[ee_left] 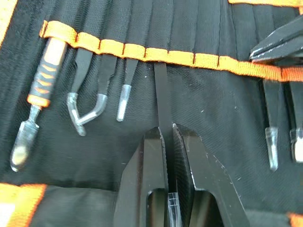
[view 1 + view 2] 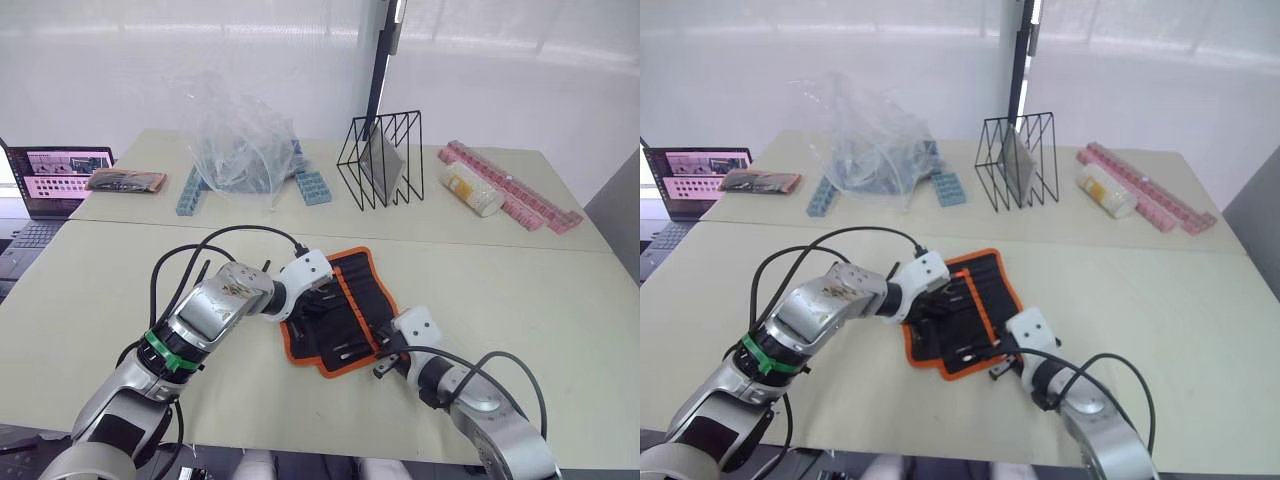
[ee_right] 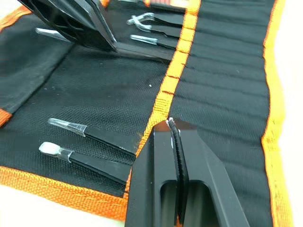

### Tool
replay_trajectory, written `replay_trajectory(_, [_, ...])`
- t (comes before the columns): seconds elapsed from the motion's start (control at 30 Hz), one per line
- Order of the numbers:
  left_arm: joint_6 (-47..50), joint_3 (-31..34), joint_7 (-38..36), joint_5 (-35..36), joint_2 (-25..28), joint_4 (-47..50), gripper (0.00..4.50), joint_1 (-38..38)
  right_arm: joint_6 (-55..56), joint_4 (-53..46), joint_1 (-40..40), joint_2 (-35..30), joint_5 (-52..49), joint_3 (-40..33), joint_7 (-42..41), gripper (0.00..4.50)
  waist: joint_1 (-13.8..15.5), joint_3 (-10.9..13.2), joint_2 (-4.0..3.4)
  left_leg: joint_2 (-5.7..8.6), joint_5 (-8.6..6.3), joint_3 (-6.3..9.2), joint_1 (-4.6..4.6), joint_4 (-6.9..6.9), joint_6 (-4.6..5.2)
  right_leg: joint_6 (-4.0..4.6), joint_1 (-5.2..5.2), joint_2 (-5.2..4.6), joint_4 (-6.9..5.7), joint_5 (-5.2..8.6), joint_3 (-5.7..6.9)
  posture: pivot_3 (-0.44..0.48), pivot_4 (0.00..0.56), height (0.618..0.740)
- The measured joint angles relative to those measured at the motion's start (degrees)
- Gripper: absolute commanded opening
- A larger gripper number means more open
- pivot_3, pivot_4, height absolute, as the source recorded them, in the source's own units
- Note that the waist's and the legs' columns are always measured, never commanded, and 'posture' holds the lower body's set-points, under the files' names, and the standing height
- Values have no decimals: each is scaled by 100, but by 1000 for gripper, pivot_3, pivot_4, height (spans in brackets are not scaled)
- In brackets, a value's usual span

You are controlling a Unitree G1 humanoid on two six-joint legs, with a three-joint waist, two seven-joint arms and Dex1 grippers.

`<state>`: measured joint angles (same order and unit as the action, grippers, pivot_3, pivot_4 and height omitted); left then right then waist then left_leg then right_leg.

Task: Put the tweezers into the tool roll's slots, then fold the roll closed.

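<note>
The tool roll (image 2: 352, 285) lies open on the table, black with orange edging. My left gripper (image 1: 168, 130) is over its inner slots, shut on a slim black tweezers (image 1: 163, 94) whose upper end runs under the orange slot band (image 1: 208, 60). Other tweezers (image 1: 127, 87) with clear tip caps sit in neighbouring slots, beside an orange-and-black handled tool (image 1: 45, 78). My right gripper (image 3: 169, 125) is shut, with its tips resting on the orange band (image 3: 177, 61) near the roll's front right corner. Two more capped tweezers (image 3: 102, 137) sit in slots just beside it.
At the back stand a black wire rack (image 2: 382, 160), a crumpled clear plastic bag (image 2: 240, 140) over blue blocks (image 2: 312, 187), a pale bottle (image 2: 472, 190) and pink block strips (image 2: 520, 195). A laptop (image 2: 55, 180) and a flat packet (image 2: 125, 180) are at the far left.
</note>
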<state>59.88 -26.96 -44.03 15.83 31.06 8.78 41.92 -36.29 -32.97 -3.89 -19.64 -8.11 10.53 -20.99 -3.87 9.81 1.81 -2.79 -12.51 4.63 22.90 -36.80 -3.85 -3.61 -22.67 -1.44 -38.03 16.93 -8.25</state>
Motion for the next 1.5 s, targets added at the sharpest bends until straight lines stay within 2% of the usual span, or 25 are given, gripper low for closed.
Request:
replay_trajectory(0.23, [-186,-82,-134,-73,68,-83,0,0,-115,-39,16,-99,7,26,-16,26,20,0,0,1,0,0,8,0,0,0,-8,-1,0,0,0,0,150,720])
replay_trajectory(0.33, [-636,-230,-396,-256,156,-398,0,104,-270,-188,-74,-331,64,102,-19,26,39,0,0,1,0,0,2,0,0,0,-3,0,1,0,0,0,150,720])
replay_trajectory(0.63, [-1545,-464,-926,-678,56,-1124,0,366,-705,-474,-181,-480,121,135,95,26,123,-2,2,2,0,0,-6,-2,0,-1,10,-1,3,0,1,0,150,720])
replay_trajectory(0.97, [-1898,-585,-1276,-1085,-412,-1740,0,757,-1361,-802,-170,-473,121,217,293,26,141,-15,18,2,-1,1,-17,-3,2,-1,27,-1,7,1,4,0,150,720])
replay_trajectory(1.23, [-2272,-587,-1355,-1365,-814,-2242,0,813,-1371,-799,-174,-473,138,302,418,26,139,-26,27,2,-2,1,-30,-3,4,-2,40,-1,9,2,4,0,150,720])
replay_trajectory(1.5, [-2983,-548,-1373,-1677,-1305,-3157,0,1042,-1373,-791,-178,-483,246,401,461,26,140,-62,44,2,-3,1,-38,-2,6,-2,46,0,11,3,4,0,150,720])
